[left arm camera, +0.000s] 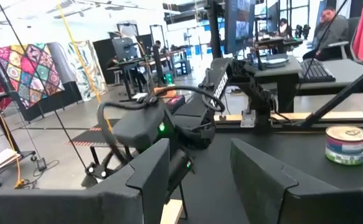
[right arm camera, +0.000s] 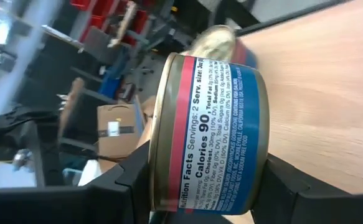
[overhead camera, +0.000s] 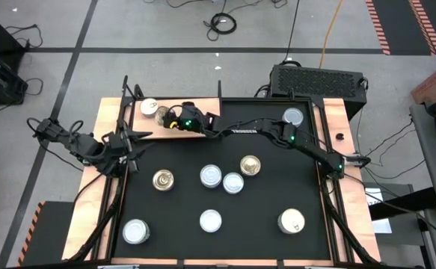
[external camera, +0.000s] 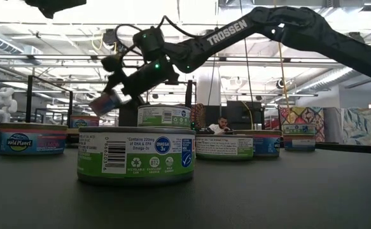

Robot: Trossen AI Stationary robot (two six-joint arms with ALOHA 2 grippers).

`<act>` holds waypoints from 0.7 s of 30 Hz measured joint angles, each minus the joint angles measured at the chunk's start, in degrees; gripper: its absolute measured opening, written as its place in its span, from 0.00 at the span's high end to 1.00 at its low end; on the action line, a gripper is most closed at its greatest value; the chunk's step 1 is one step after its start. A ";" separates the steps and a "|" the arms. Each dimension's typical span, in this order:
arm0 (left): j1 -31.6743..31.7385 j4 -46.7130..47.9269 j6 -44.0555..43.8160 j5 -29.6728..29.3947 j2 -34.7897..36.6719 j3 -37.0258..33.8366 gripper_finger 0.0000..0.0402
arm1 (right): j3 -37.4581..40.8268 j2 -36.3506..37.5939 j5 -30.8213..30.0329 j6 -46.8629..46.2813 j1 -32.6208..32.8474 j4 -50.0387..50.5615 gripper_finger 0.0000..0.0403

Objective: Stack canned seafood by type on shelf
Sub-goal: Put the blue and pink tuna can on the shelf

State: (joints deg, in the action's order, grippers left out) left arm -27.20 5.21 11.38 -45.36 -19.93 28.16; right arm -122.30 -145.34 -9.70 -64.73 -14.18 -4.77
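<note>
Shelf at surface's far-left corner, one tin on it; right hand holds another tin above shelf.

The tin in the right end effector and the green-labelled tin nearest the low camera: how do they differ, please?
The held tin hangs tilted in the right end effector above the shelf; the green-labelled tin stands flat on the tabletop, untouched. The held tin's label is blue with a red band; the green-labelled tin's is green and white. Both are short round tins.

Two matte-black jointed arms; white TROSSEN lettering; green indicator lights; looping black cables
</note>
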 joint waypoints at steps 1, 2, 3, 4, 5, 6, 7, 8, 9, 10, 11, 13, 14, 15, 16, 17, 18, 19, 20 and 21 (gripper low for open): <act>0.00 -0.06 0.02 0.00 0.02 0.00 0.57 | 0.00 0.00 -0.36 -0.43 -0.27 1.06 0.54; 0.01 -0.06 0.04 0.01 0.01 0.00 0.57 | 0.02 0.00 -0.52 -0.62 -0.57 2.04 0.54; 0.00 -0.07 0.04 0.08 0.01 0.00 0.57 | 0.11 0.00 -0.67 -0.65 -0.86 2.72 0.54; 0.00 -0.15 0.04 0.11 0.01 0.00 0.57 | 0.13 0.00 -0.82 -0.65 -1.05 3.19 0.54; 0.00 -0.18 0.04 0.13 0.01 0.00 0.57 | 0.13 0.00 -0.90 -0.66 -1.28 3.26 0.54; 0.02 -0.15 0.04 0.14 0.01 0.00 0.57 | 0.13 0.00 -1.03 -0.65 -1.41 3.25 0.54; 0.00 -0.17 0.02 0.15 0.01 0.00 0.57 | 0.13 0.01 -1.10 -0.65 -1.50 3.23 0.54; 0.01 -0.15 0.01 0.14 0.01 0.00 0.57 | 0.13 0.04 -0.94 -0.63 -1.60 3.16 0.54; 0.00 -0.15 0.02 0.15 -0.01 0.00 0.57 | 0.13 0.04 -0.81 -0.52 -1.65 3.18 0.54; 0.00 -0.15 0.02 0.15 -0.01 0.00 0.57 | 0.13 0.04 -0.82 -0.20 -1.64 3.26 0.54; 0.00 -0.15 0.02 0.15 -0.01 0.00 0.57 | 0.13 0.04 -0.69 0.12 -1.64 3.33 0.54; 0.02 -0.13 0.02 0.15 -0.01 0.00 0.57 | 0.13 0.04 -0.18 0.80 -1.51 3.36 0.54; 0.00 -0.13 0.02 0.15 -0.01 0.00 0.57 | 0.13 0.04 0.39 0.90 -1.51 3.32 0.54; 0.02 -0.11 0.02 0.15 -0.01 0.00 0.57 | 0.13 0.04 1.40 0.90 -1.47 3.23 0.54; 0.01 -0.11 0.02 0.15 -0.01 0.00 0.57 | 0.13 0.04 2.19 0.89 -1.46 3.25 0.54; 0.01 -0.10 0.02 0.15 -0.01 0.00 0.57 | 0.13 0.04 2.54 0.93 -1.45 3.46 0.54; 0.01 -0.07 0.02 0.16 -0.01 0.00 0.57 | 0.13 0.04 2.45 0.95 -1.42 4.01 0.54; 0.02 -0.05 -0.01 0.17 -0.01 0.00 0.57 | 0.13 0.04 2.18 0.96 -1.42 4.65 0.54; 0.02 -0.05 -0.04 0.17 -0.01 0.00 0.57 | 0.13 0.04 2.08 0.96 -1.42 4.83 0.54; 0.02 -0.04 -0.04 0.16 -0.01 0.00 0.57 | 0.13 0.04 2.10 0.92 -1.42 4.87 0.54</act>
State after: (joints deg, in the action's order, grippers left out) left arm -27.18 5.17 11.33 -45.21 -19.94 28.16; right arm -122.17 -145.29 -7.60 -63.81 -15.59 0.10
